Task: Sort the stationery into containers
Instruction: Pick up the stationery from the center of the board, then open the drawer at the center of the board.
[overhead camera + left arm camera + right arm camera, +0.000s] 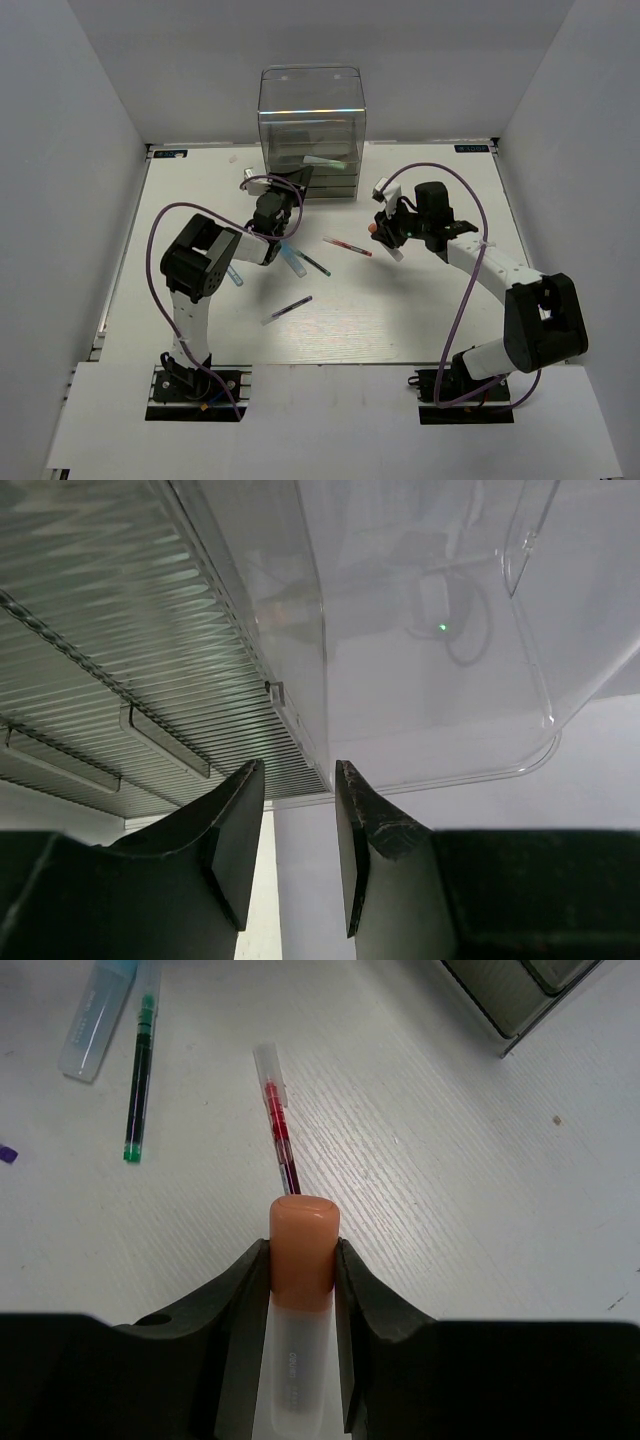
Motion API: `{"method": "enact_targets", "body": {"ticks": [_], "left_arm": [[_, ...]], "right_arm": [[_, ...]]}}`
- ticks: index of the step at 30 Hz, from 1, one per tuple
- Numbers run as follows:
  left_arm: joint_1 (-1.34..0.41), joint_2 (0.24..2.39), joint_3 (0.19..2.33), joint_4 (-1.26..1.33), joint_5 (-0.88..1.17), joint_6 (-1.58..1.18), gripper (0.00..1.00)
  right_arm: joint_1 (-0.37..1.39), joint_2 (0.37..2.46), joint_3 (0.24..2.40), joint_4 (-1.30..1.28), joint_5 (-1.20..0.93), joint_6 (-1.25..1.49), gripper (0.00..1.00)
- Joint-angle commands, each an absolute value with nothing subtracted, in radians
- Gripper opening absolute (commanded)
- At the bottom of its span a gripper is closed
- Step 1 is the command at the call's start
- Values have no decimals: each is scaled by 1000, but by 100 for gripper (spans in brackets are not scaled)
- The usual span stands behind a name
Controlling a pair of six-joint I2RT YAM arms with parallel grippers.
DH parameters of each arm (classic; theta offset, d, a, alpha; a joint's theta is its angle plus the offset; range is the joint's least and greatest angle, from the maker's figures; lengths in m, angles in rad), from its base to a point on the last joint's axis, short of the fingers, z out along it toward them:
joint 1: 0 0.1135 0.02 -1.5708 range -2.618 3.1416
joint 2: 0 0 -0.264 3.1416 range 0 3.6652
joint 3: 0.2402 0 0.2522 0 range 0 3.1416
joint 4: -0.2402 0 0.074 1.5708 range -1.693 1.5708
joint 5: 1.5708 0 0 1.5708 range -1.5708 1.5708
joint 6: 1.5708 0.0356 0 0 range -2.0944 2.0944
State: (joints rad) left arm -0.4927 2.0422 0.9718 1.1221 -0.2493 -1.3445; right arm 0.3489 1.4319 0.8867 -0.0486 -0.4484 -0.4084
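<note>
- Setting: a robot laboratory test cell.
- Table [400,320]: a white board closed in by plain grey panels [60,200] at 9, 12 and 3 o'clock.
- Left arm [200,262] and right arm [540,318]: bolted to black plates [195,395] at 6 o'clock and trailing purple cables [432,166].
- Staged props: a clear box [310,105] at 12 o'clock, with pens [291,308] strewn at centre.

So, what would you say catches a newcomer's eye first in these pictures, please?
The tall clear drawer box at the far middle of the table, with the left claw empty close before it. Then the right claw, clamped on an orange-capped marker near a red pen.
</note>
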Motion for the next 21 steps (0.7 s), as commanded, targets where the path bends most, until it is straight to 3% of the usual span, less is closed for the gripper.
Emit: {"method": "enact_targets", "body": {"ticks": [1,13,21], "left_arm": [[-489,2045,1011,1146,-265,-1324,44],[-489,2088,1051,1155,-295,-1315,44],[-489,2120,1078,1203,-327,-1315,39]], "right_arm": [[345,1391,890,-14,-465,-414,0],[348,1384,881,-12,-466,-414,0],[347,1373,867,-11,-466,-420,0]]}}
